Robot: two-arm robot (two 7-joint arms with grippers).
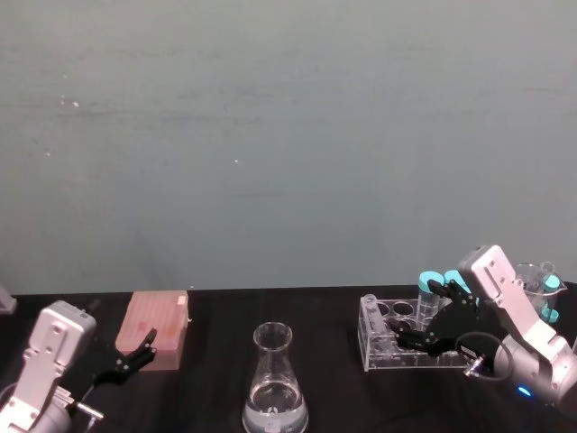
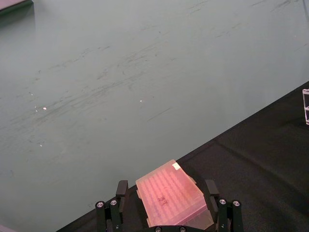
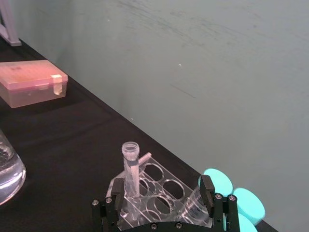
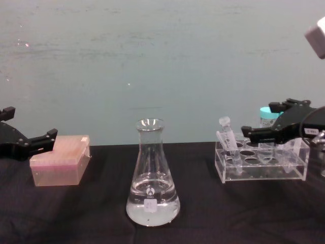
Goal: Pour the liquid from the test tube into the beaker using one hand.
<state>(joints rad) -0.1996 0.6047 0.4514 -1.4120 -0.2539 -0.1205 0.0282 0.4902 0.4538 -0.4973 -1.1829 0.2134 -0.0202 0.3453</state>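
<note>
The test tube [image 3: 130, 166] leans in a corner hole of the clear rack [image 3: 164, 186], also seen as the test tube [image 4: 227, 138] from the chest. I cannot tell whether it holds liquid. My right gripper [image 3: 160, 198] hovers open over the rack, and the tube stands slightly beyond one finger [image 3: 114, 202], untouched. The chest view shows the right gripper [image 4: 261, 120] to the right of the tube. The beaker [image 4: 152, 178] stands upright at the table's middle front with clear liquid [image 4: 152, 209] in its base. My left gripper [image 1: 135, 354] rests open at the far left.
A pink lidded box [image 4: 58, 162] lies just ahead of the left gripper [image 2: 165, 191]. Teal-capped tubes [image 3: 219, 181] stand at the rack's far end. More glassware [image 1: 541, 280] sits behind the right arm. Black tabletop [image 1: 216, 361] lies open between box, beaker and rack.
</note>
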